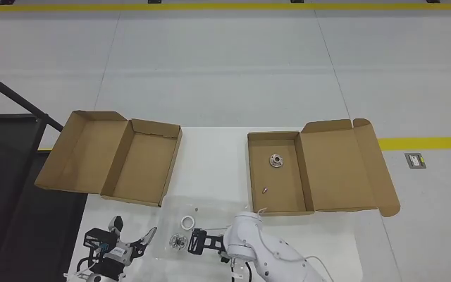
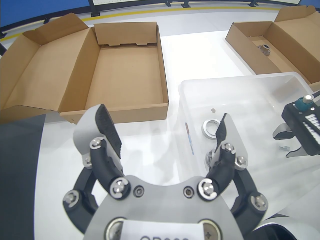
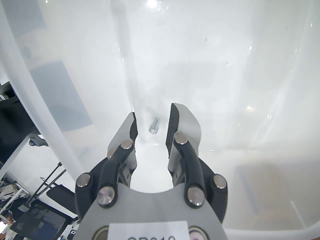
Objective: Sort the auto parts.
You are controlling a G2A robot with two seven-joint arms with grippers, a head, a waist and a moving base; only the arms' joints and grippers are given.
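Inside the clear plastic tub (image 3: 225,63), the right claw (image 3: 153,116) hung narrowly open, the small silver bolt (image 3: 154,126) lying between its fingertips, shaft pointing away.

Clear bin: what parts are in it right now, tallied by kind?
Metal ring: 1
Round bearing-like part: 1
Small screw: 1
Small dark piece: 1
Total in the clear bin: 4

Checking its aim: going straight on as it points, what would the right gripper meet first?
Likely the small screw, lying on the clear bin floor ahead of the open right gripper; depth is unclear.
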